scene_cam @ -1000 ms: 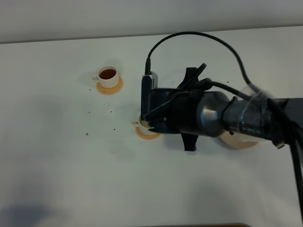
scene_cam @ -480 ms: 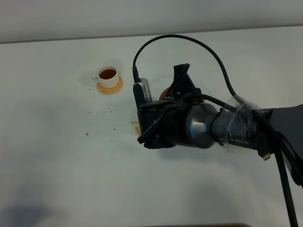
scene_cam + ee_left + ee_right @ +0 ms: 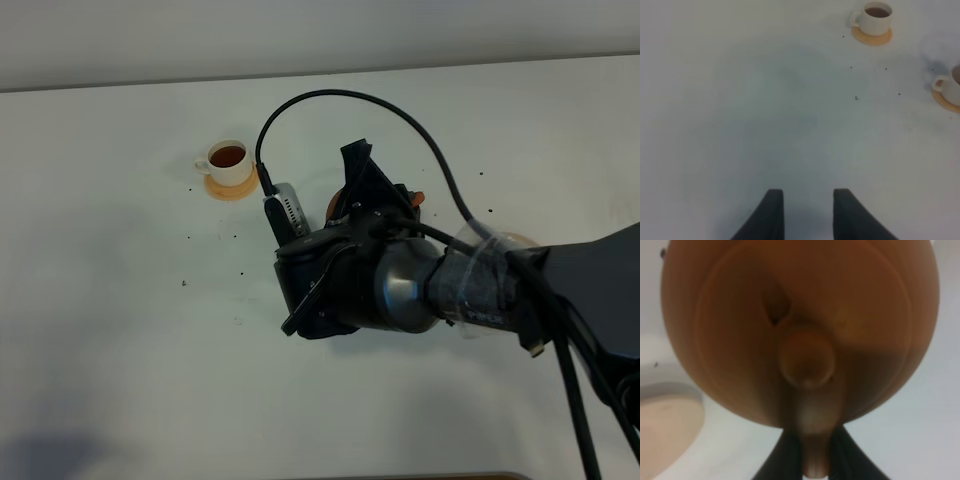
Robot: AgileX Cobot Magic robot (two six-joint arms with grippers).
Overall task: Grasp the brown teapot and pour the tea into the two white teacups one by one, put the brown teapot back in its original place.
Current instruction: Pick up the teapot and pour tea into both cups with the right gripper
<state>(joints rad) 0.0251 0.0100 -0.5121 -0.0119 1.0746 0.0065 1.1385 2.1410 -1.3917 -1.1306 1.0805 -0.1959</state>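
The brown teapot (image 3: 800,330) fills the right wrist view, seen from the lid side with its knob (image 3: 807,359) in the middle. My right gripper (image 3: 812,457) is shut on its straight side handle and holds it off the table. In the high view only a brown sliver of the teapot (image 3: 336,203) shows past my right arm (image 3: 400,285). One white teacup (image 3: 228,160) holds dark tea on its orange coaster (image 3: 232,186). The other teacup (image 3: 952,86), also with tea, shows only in the left wrist view; my arm hides it from above. My left gripper (image 3: 809,212) is open and empty.
The pale beige coaster (image 3: 665,425) lies on the white table beside the lifted teapot. A black cable (image 3: 400,110) arcs over my right arm. Small dark specks (image 3: 212,238) dot the table between the cups.
My right arm has turned with the teapot and rolled its wrist. The near cup and its coaster, visible before, are now covered by the arm.
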